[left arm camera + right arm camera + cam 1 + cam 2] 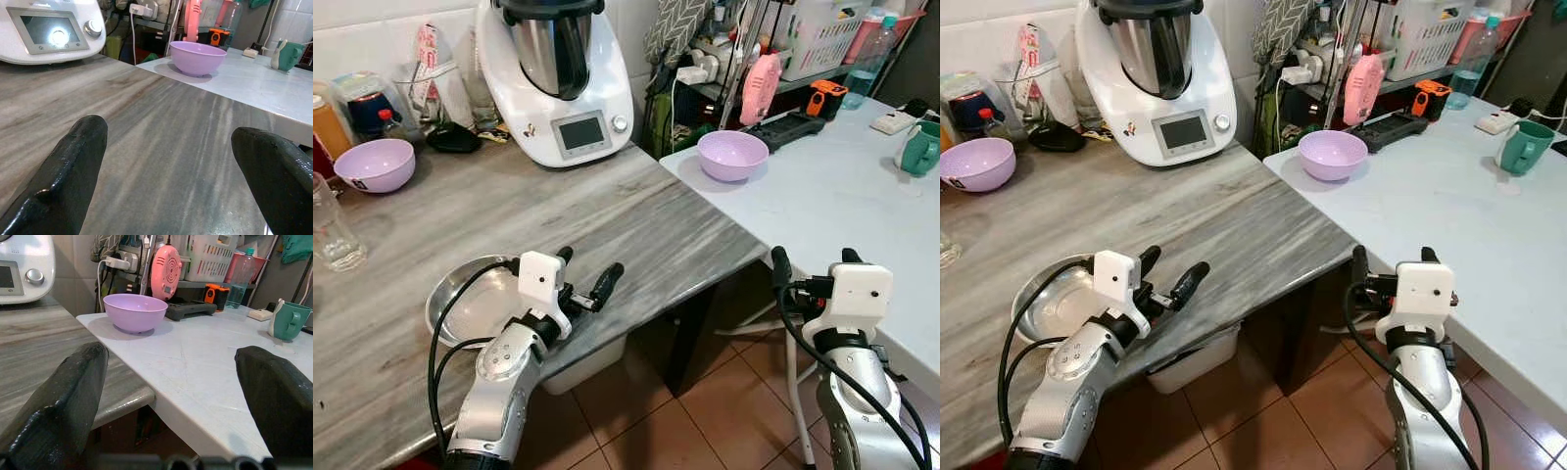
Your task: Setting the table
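Left gripper [585, 273] hovers over the grey marble counter [607, 206], jaws wide and empty, steel bowl [470, 304] just beside it at 9 o'clock. Right gripper [815, 262] sits at the white table [842, 196] edge, jaws also wide, nothing held. One purple bowl [732, 155] rests on the white table at 1 o'clock, another purple bowl [376, 164] on the counter at 10 o'clock.

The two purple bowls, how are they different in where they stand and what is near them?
The left purple bowl stands on the grey wooden counter, at the back beside bottles; the right purple bowl stands on the white table, near its corner. The left one is crowded by jars; the right one stands beside the pink fan and a black device. Both are upright, same colour and look empty.
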Robot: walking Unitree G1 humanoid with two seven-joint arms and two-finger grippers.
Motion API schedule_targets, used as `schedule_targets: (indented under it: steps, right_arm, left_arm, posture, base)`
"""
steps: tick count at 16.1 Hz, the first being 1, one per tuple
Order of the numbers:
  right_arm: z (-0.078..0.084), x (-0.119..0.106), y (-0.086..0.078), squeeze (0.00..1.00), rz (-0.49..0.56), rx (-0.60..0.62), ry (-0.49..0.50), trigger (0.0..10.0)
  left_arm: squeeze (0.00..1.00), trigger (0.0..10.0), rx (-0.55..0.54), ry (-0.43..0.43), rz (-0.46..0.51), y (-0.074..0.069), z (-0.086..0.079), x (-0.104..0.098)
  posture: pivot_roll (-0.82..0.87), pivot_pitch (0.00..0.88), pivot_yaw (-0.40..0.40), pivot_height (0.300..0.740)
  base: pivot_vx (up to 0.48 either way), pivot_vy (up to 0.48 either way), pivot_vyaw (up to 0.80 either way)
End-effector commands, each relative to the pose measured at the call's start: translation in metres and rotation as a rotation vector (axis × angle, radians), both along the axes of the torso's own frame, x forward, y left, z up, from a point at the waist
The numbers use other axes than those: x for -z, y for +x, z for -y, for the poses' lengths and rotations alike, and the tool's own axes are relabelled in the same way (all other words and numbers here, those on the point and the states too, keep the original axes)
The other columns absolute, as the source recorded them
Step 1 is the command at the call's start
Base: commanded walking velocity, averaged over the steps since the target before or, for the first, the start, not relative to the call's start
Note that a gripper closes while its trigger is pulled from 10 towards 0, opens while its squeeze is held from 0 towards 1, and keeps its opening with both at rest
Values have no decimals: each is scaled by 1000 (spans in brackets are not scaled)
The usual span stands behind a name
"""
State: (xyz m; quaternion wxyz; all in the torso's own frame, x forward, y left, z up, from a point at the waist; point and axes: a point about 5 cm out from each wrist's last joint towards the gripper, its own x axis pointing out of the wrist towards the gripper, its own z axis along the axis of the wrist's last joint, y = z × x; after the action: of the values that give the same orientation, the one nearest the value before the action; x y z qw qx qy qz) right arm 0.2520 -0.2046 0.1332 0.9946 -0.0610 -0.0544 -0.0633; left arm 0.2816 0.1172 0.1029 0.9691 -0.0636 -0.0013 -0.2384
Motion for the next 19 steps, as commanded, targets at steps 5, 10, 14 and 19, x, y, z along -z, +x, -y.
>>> schedule_targets:
  steps: [5, 10, 14, 19]
  right_arm:
    - [0, 0, -1, 0, 2, 2, -6, 10000]
    - [1, 0, 0, 0, 4, 9, -8, 10000]
    - [3, -1, -1, 0, 8, 16, -10, 10000]
    - [3, -1, -2, 0, 10, 18, -11, 10000]
  left_arm:
    - [0, 10000, 12, 5, 11, -1, 0, -2]
    - [0, 10000, 12, 7, 11, 0, 1, -2]
    - [0, 10000, 11, -5, 5, 0, 2, -2]
    - [0, 10000, 47, -32, 30, -1, 3, -5]
  posture:
    - [-73, 0, 13, 740]
    - [-76, 0, 16, 740]
    - [-78, 0, 16, 740]
    - [-81, 0, 17, 740]
  base:
    - [0, -356, 0]
    - [0, -342, 0]
    - [0, -254, 0]
    - [0, 0, 0]
